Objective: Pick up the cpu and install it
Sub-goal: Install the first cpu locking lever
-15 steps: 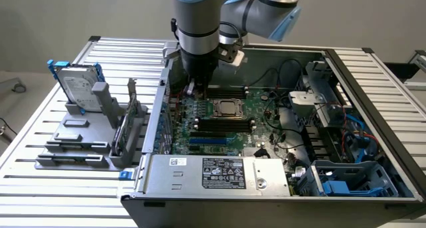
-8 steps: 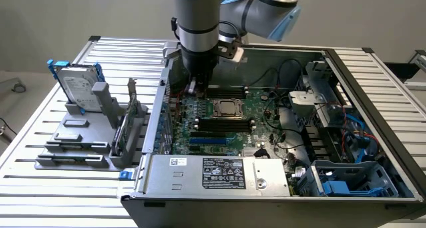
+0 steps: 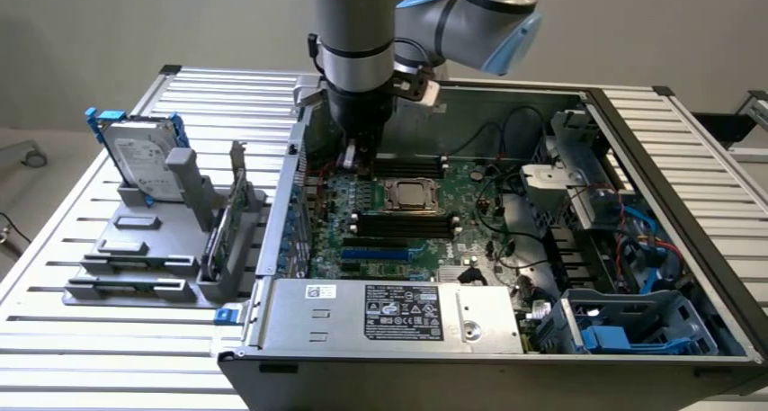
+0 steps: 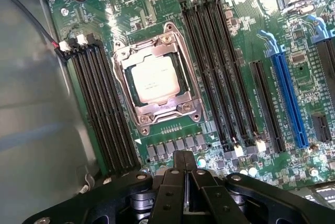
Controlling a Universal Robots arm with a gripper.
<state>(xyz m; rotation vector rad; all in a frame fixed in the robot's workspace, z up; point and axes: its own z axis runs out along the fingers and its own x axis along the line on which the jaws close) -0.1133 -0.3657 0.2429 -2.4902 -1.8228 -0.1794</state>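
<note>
The cpu [image 4: 153, 79] is seated in the socket [image 4: 157, 80] on the motherboard [image 4: 230, 46] (its top plate framed by the bracket), while the gripper [image 4: 184, 169] hangs just above the board, jaws pressed together and empty.

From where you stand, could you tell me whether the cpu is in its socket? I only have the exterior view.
Observer: Yes. In the wrist view the cpu lies flat inside the socket frame, its silver top facing up.
Operator: Thank you. Is the gripper holding anything?
Observer: No. The gripper has its fingers closed together with nothing between them, above the board beside the socket.
Operator: And what flanks the socket?
Observer: Black memory slots run along both sides of it, all of them vacant.
</note>
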